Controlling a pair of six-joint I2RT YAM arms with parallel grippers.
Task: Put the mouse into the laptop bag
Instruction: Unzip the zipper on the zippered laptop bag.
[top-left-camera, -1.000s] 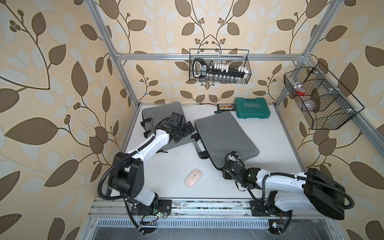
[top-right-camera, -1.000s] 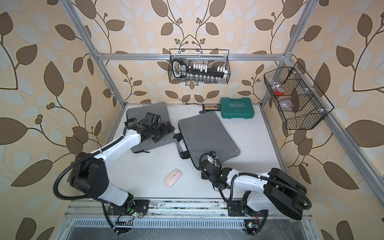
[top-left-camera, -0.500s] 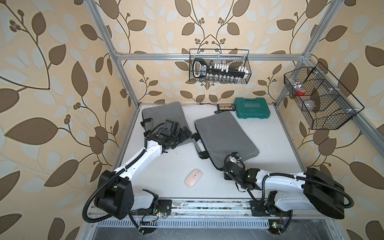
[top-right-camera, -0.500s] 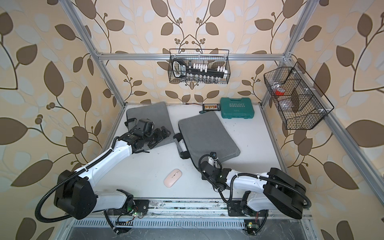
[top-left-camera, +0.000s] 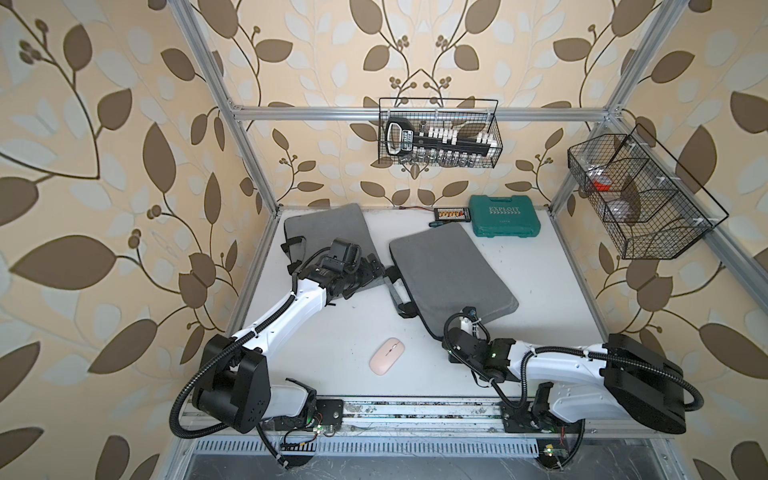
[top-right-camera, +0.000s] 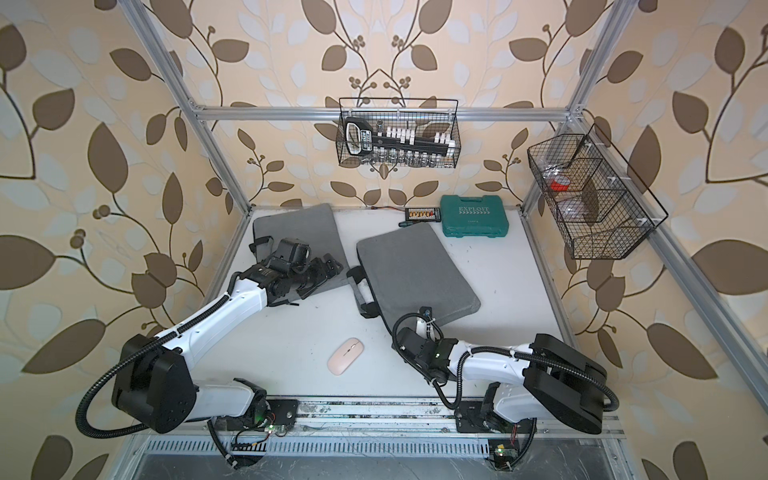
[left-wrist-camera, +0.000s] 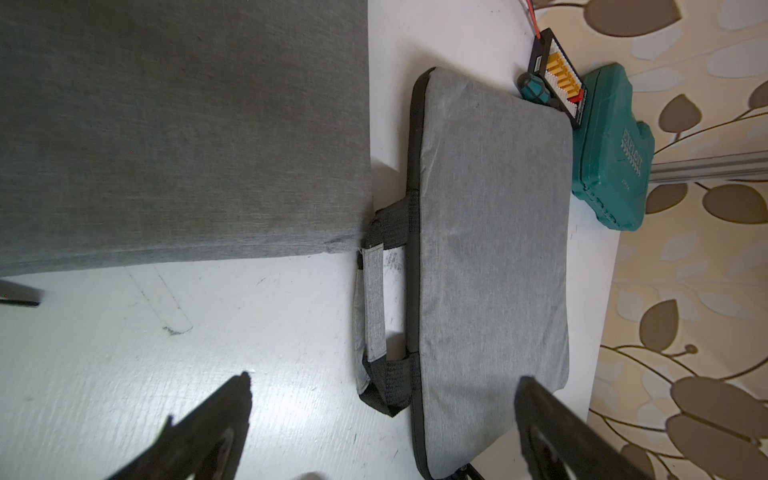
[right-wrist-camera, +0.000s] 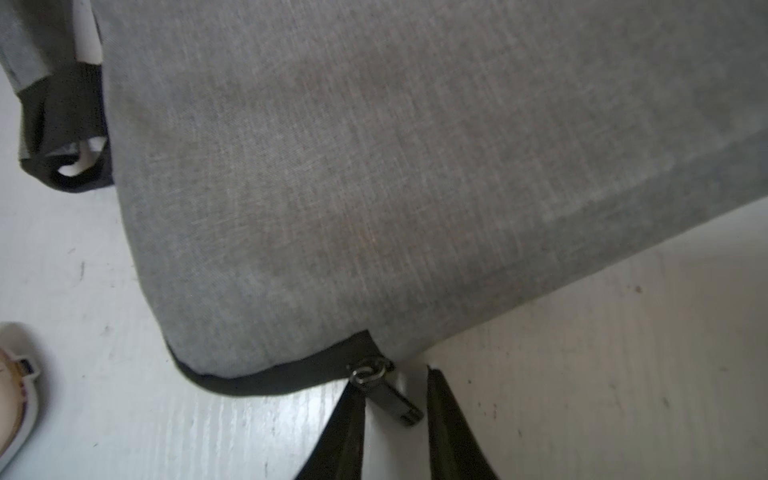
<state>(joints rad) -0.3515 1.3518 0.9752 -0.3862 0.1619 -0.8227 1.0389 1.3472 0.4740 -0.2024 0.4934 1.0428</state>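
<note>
The pink mouse (top-left-camera: 386, 356) (top-right-camera: 345, 355) lies on the white table near the front, between the two arms; its edge shows in the right wrist view (right-wrist-camera: 12, 386). The grey laptop bag (top-left-camera: 449, 274) (top-right-camera: 415, 274) (left-wrist-camera: 490, 249) (right-wrist-camera: 374, 166) lies flat and zipped at the middle. My right gripper (right-wrist-camera: 392, 376) (top-left-camera: 455, 332) is at the bag's near corner, jaws narrow, with the metal zipper pull (right-wrist-camera: 390, 399) between them and a slim gap left. My left gripper (left-wrist-camera: 384, 376) (top-left-camera: 370, 270) hovers wide open and holds nothing, just left of the bag's handle (left-wrist-camera: 374, 307).
A second grey bag (top-left-camera: 328, 224) (left-wrist-camera: 166, 124) lies at the back left, partly under the left arm. A green tool case (top-left-camera: 505, 216) and a small black board (top-left-camera: 451, 214) sit at the back. Wire baskets (top-left-camera: 440, 133) (top-left-camera: 636, 195) hang on the back and right frame.
My right jaws have narrowed around the zipper pull. The left arm has shifted only slightly and still hovers over the second bag, its gripper still wide open.
</note>
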